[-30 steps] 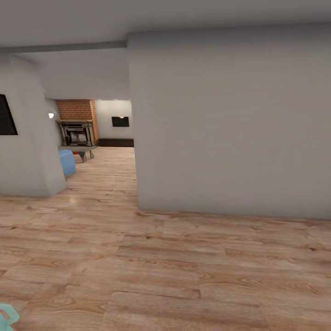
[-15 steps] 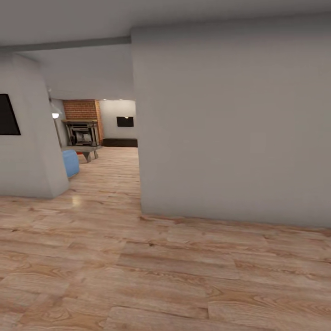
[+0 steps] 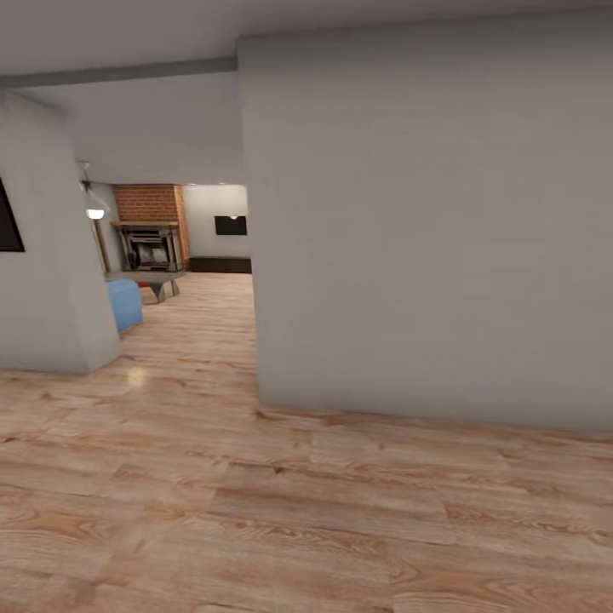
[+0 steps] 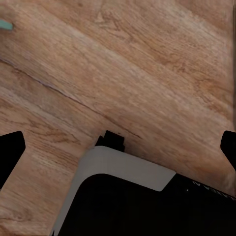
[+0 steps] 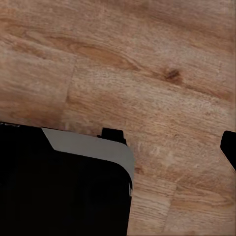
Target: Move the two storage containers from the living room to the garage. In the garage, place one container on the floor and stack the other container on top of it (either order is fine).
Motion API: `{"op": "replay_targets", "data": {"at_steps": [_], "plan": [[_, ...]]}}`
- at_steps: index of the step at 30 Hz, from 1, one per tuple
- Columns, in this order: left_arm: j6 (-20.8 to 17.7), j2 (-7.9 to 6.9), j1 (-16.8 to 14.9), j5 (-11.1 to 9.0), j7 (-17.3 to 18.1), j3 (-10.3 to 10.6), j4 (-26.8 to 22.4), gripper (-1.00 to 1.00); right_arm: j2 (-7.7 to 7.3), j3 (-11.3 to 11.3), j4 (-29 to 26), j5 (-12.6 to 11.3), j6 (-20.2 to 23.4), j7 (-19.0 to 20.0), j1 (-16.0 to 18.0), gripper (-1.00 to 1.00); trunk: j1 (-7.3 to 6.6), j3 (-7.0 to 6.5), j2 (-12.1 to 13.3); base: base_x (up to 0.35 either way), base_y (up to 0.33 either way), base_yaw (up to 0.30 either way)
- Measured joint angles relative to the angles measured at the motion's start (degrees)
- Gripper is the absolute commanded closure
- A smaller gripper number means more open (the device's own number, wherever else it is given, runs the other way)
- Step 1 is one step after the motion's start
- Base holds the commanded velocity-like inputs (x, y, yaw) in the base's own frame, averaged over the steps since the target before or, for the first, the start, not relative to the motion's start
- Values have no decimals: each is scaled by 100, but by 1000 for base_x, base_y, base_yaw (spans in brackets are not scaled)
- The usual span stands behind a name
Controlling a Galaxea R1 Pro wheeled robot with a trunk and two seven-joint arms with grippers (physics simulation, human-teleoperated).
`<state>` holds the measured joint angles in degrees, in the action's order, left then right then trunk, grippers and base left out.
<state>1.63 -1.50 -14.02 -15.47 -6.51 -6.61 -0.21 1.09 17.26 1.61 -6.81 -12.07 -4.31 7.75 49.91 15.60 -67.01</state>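
Living room (image 3: 183,281) lies at middle left of the head view, past a grey wall (image 3: 426,230), with a blue sofa (image 3: 124,304) and brick fireplace (image 3: 149,226) (far off), while both wrist views show wood floor (image 4: 128,73) and each gripper's fingers spread wide, holding nothing.

A wall (image 3: 426,230) stands ahead on the right. Left of it, a passage leads to a fireplace (image 3: 149,243). A sofa (image 3: 124,304) sits before that.
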Motion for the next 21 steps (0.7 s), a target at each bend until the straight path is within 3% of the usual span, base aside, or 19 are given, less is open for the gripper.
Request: {"op": "replay_targets", "data": {"at_steps": [13, 21], "plan": [[4, 0, 0, -5, -3, 1, 0, -100, 22, -62, 5, -66, -28, 16, 0, -100, 0, 0, 0, 322, 0, 6], [23, 0, 1, -6, -3, 0, -2, -100, 14, -85, 5, -86, -33, 17, 0, -100, 0, 0, 0, 322, 0, 208]]}}
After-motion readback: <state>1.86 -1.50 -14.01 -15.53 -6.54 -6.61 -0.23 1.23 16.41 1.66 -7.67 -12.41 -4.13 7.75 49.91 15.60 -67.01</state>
